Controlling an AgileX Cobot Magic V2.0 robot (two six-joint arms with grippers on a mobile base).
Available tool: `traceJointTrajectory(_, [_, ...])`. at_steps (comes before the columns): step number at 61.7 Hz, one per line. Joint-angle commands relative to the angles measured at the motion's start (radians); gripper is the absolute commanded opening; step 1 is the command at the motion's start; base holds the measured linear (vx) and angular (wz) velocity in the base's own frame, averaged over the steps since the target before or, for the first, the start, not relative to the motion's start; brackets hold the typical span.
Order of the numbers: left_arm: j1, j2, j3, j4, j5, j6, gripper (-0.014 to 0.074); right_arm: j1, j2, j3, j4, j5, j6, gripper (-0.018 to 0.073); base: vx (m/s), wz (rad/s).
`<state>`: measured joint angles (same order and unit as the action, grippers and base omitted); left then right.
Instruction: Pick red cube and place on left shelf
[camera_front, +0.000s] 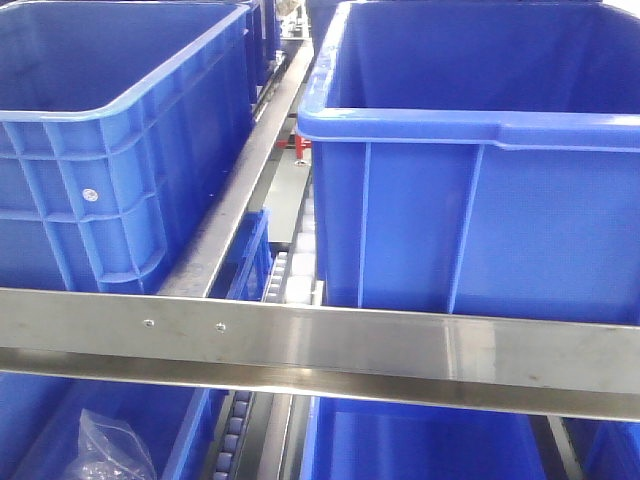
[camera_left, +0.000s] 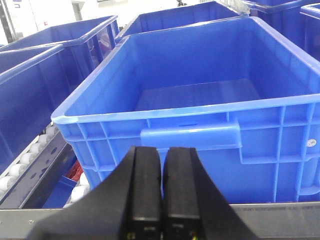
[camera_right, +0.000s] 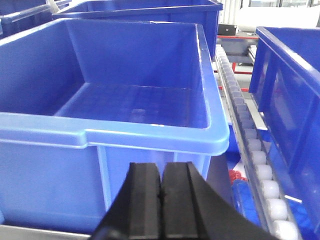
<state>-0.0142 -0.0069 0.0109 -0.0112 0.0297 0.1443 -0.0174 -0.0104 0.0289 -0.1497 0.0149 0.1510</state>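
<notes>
Still searching: both tools, left tool (camera_left: 162, 192) and right tool (camera_right: 161, 200), pinched narrow and empty before blue bins (camera_front: 470, 190); red cube unseen, next locate it.

Front view: two upper blue bins (camera_front: 110, 140), one steel rail (camera_front: 320, 345).

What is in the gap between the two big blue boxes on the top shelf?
In the front view, a long metal rail runs between the left box and the right box.
</notes>
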Motion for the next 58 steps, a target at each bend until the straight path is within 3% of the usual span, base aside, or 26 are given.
traceJointTrajectory(1, [-0.005,0.0,0.022,-0.005,-0.09,0.001,0.0106,-0.006,-0.018,-0.025,0.056,-0.077,-0.082,0.0066,0.0,0.0])
traceJointTrajectory(6, [-0.005,0.0,0.022,-0.005,-0.09,0.001,0.0106,-0.006,-0.018,-0.025,0.088,-0.077,-0.121,0.0066,0.0,0.0])
traceJointTrajectory(58, [-0.005,0.0,0.022,-0.005,-0.09,0.001,0.0106,-0.006,-0.018,-0.025,0.088,-0.077,-0.121,0.0066,0.0,0.0])
